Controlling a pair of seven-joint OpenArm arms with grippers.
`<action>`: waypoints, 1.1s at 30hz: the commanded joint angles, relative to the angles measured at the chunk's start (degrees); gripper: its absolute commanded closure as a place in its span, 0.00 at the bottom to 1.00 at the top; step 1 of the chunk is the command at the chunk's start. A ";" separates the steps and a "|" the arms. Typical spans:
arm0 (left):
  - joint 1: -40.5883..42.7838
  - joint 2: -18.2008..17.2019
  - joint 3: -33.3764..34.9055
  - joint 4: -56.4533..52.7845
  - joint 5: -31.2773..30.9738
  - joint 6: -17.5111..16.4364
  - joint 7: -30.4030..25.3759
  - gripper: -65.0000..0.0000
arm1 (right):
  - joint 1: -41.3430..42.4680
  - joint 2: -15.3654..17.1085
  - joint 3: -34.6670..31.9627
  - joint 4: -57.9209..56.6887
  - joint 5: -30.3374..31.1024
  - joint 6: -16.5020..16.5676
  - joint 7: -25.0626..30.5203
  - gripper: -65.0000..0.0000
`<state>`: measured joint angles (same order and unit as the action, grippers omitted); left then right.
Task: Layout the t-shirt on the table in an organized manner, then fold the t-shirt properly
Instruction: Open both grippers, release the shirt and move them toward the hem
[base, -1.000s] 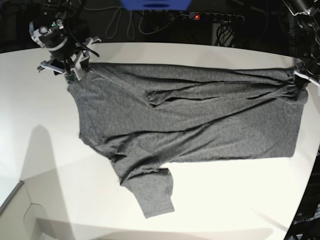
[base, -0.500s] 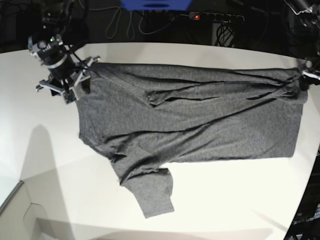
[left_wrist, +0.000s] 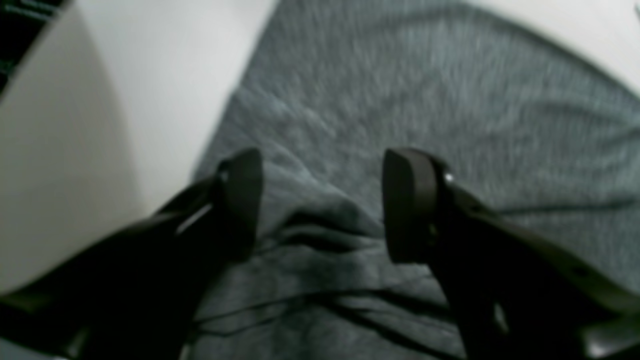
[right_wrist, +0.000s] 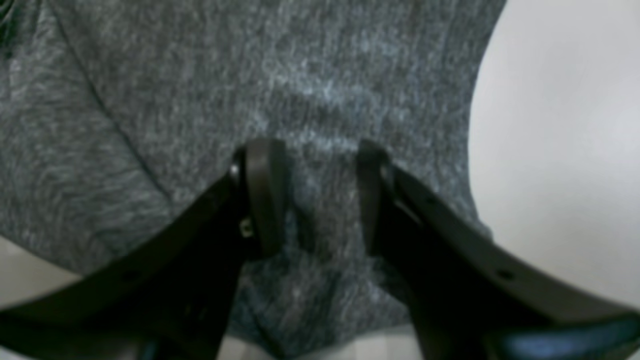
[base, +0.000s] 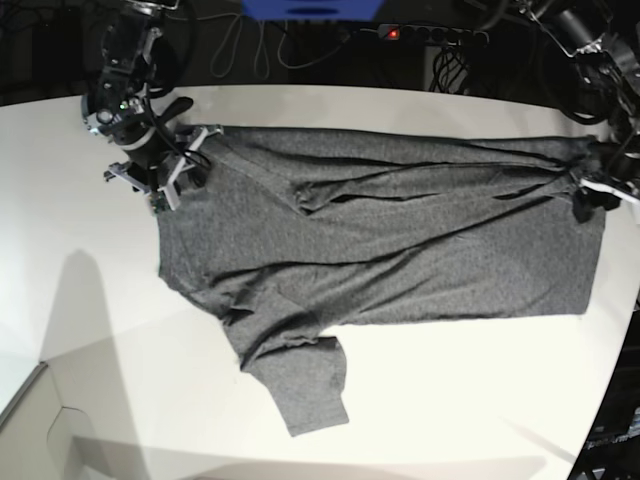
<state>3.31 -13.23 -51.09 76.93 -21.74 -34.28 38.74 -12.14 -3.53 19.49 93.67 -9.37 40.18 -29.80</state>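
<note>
The t-shirt (base: 380, 235) lies spread across the middle of the table (base: 80, 300), one sleeve trailing toward the lower centre. At upper left the right gripper (right_wrist: 312, 192), and at right edge the left gripper (left_wrist: 322, 205), hover spread over cloth, pinching nothing.

Both tools are seen as matte black plastic with long curved fingers ending in flat rounded pads. A small bright screw is noted on a pad of the left tool (left_wrist: 320, 205); small round holes are seen along the fingers of the right tool (right_wrist: 315, 195). In the base view, black arm bodies with silver-white brackets and black cables are shown.
</note>
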 joint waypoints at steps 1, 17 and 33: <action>-0.89 -1.40 1.11 0.92 -1.25 0.04 -1.86 0.43 | -0.56 0.32 0.16 0.44 -0.26 -0.18 -0.22 0.67; -4.06 -2.37 3.22 -2.68 -1.25 0.39 -2.13 0.43 | -9.00 2.96 3.77 0.88 -0.26 -0.18 3.21 0.67; -4.50 -2.37 3.22 -2.68 -1.25 0.39 -2.13 0.43 | -13.84 2.69 4.03 7.47 -0.08 -0.18 4.09 0.67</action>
<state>-0.49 -14.44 -47.77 73.23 -22.13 -33.85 37.89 -26.09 -0.97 23.35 100.44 -8.56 40.03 -24.60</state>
